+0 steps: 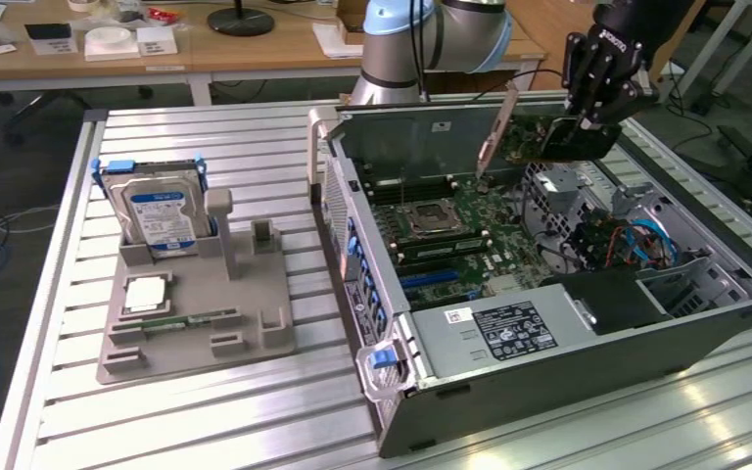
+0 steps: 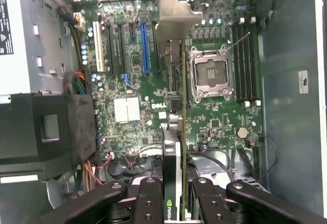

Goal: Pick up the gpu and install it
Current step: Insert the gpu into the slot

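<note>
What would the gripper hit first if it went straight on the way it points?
Probably the motherboard: the gripper points into the open case, and the gpu it holds would touch first, near the slots beside the CPU socket.

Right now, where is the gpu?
In the exterior view's upper right, the gpu is held by the gripper, over the motherboard of the open case.
</note>
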